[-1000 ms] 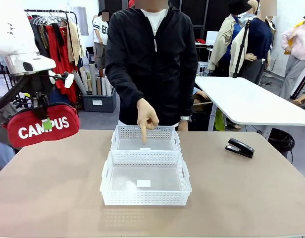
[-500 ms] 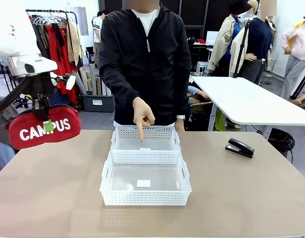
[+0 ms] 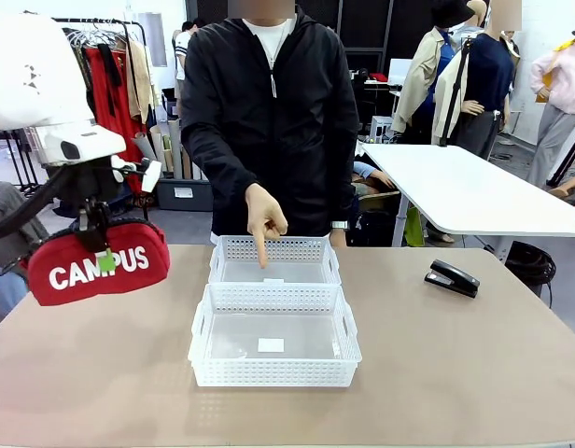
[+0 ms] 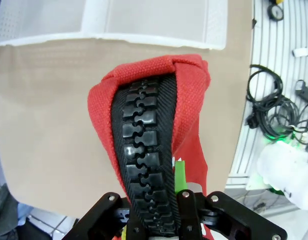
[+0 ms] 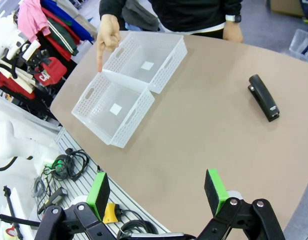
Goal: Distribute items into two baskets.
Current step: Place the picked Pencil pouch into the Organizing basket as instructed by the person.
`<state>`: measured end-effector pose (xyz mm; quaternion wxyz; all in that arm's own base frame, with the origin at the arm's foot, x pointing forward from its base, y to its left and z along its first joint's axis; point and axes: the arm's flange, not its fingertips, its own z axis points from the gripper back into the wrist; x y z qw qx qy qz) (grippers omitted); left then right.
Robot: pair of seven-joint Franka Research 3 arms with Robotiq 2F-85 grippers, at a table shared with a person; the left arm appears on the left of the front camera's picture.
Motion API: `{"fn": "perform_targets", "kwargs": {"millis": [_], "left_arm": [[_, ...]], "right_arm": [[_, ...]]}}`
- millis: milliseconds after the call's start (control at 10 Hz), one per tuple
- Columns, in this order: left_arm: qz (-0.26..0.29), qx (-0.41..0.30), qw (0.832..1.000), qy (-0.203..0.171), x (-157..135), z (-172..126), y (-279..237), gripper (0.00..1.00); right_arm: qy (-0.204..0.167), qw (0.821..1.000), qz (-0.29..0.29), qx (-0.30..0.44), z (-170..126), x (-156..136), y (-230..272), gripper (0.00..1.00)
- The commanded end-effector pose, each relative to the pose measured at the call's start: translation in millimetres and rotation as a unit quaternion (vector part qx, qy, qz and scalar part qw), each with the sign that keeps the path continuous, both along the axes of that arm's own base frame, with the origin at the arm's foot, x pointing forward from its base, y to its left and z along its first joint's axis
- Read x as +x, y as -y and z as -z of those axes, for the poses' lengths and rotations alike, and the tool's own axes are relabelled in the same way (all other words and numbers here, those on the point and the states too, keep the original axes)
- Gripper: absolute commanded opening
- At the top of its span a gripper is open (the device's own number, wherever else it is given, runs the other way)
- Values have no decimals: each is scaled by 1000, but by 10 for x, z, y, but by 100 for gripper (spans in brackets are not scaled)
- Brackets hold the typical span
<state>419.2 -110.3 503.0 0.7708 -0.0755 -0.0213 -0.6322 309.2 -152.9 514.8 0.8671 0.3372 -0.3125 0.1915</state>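
My left hand (image 3: 103, 250) is clamping the red pouch (image 3: 96, 266) above the counter's (image 3: 455, 355) left edge. The person's hand (image 3: 264, 217) is pointing into the far basket (image 3: 273, 250), blocking it. The stapler (image 3: 452, 278) is lying far right, and my right hand (image 5: 156, 192) is gaping wide. The pouch is now nearer the baskets than before.

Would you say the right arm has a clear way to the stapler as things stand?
Probably yes: the stapler lies alone on bare table, well apart from the baskets and the person's pointing hand, and the right arm's jaws stand open and empty.
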Motion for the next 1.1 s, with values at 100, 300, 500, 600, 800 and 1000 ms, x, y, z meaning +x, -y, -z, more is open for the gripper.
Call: {"fn": "perform_targets", "kwargs": {"millis": [100, 300, 500, 600, 800, 1000], "left_arm": [[17, -12, 1000, 20, -270, 65, 219, 0], [25, -17, 999, 28, -214, 81, 356, 0], [44, -25, 998, 33, -102, 94, 544, 0], [52, -24, 998, 31, -51, 94, 683, 0], [61, -24, 997, 25, 32, 104, 880, 0], [62, -20, 997, 29, 90, 85, 1059, 0]], "right_arm": [[9, 1000, -2, 6, -19, 5, 3, 100], [9, 1000, -2, 6, -19, 5, 3, 100], [9, 1000, -2, 6, -19, 5, 3, 100], [9, 1000, -2, 6, -19, 5, 3, 100], [9, 1000, -2, 6, -19, 5, 3, 100], [9, 1000, -2, 6, -19, 5, 3, 100]]}}
